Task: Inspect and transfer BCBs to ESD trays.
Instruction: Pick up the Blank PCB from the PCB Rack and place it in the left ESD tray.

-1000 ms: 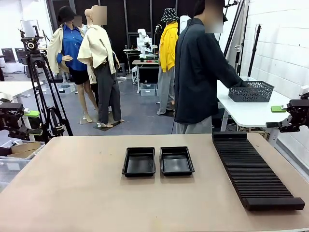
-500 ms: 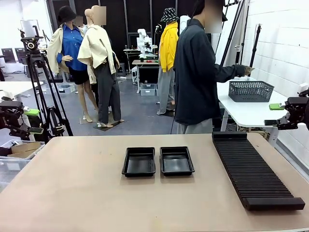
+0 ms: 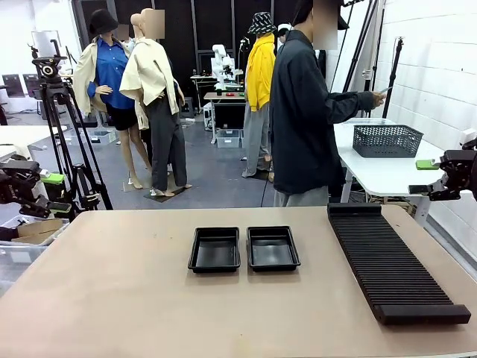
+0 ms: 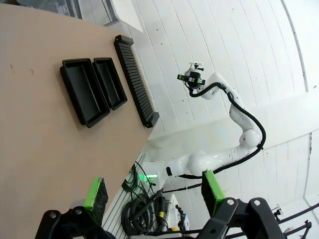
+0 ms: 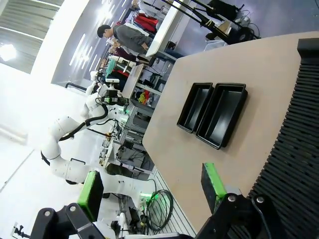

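- No writing, label, brand, number or sign can be read on the ESD trays (image 3: 215, 252), the ribbed rack (image 3: 391, 261) or the desk (image 3: 112, 298).
- Farther-off surfaces are too small or blurred to read.

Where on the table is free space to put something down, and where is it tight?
Bare: the beige table left of the two shallow glossy black plastic trays, the near strip before them, and the lane between the right tray and the long black ribbed rack. Tight: the gap between the trays.
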